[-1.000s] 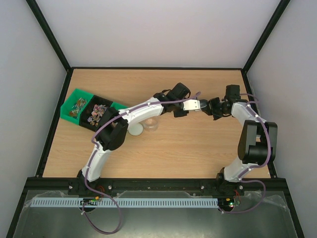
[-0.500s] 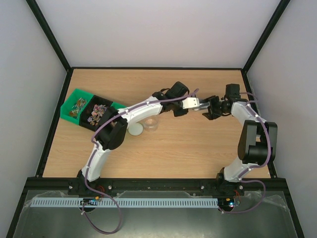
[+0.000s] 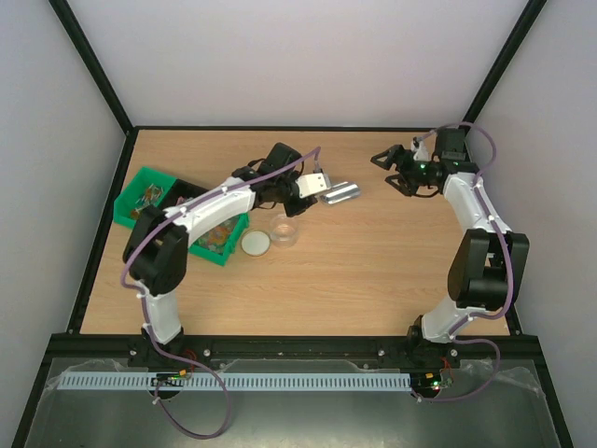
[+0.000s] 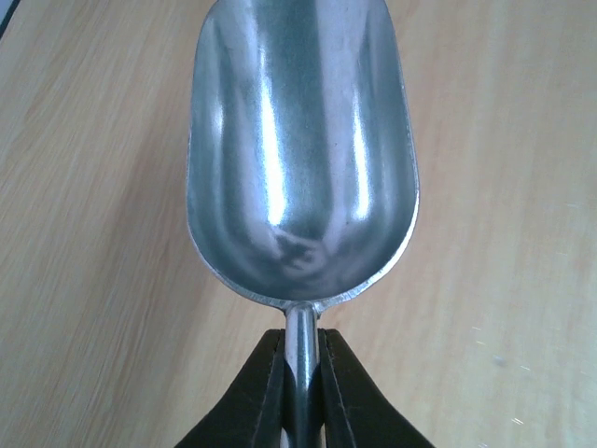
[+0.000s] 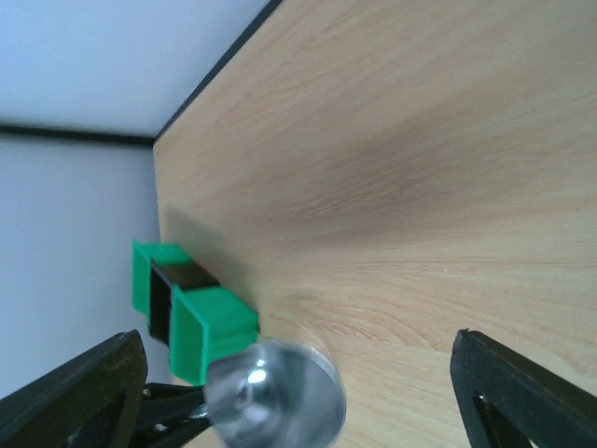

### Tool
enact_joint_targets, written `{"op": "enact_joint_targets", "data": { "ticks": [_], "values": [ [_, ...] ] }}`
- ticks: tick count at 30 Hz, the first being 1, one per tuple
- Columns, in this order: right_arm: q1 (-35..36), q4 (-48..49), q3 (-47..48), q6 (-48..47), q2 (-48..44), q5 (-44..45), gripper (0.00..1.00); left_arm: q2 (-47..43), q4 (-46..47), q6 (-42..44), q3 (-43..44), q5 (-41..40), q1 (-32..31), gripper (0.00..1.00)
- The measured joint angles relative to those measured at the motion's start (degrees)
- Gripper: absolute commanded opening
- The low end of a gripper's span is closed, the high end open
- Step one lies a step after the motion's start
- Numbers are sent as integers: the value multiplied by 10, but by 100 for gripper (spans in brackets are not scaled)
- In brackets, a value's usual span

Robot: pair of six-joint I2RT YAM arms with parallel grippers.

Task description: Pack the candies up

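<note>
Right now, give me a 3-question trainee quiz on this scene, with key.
1. True or false: the metal scoop is loaded.
2. Which tool grips the scoop's handle?
3. The round lid lies: A) on the table beside the clear jar; B) on the jar; C) inside the scoop.
Key: 1 false, it is empty. 2 the left tool; the right tool is open, holding nothing. 3 A.

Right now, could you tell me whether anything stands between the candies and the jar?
The lid lies flat beside the jar, on the side toward the candies; the jar's mouth is uncovered.
</note>
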Motion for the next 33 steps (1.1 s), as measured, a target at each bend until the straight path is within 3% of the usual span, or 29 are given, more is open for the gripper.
{"op": "enact_joint_targets", "data": {
  "ticks": [5,14,26,30,33],
  "values": [
    [0,-96,62,-177,19,-81,84,-76,16,35,-61,50,-8,2],
    [14,-335,87,-436,68,-200,67,-93,24,55,-75,88,-10,2],
    [49,-374,76,-464,73,-230,22,-111,33,54,-94,119,-9,3],
    [51,-378,68,-466,73,-233,4,-123,44,50,-107,126,-9,10],
    [52,-382,67,-475,73,-225,1,-136,56,45,-120,136,-7,19]
  ]
}}
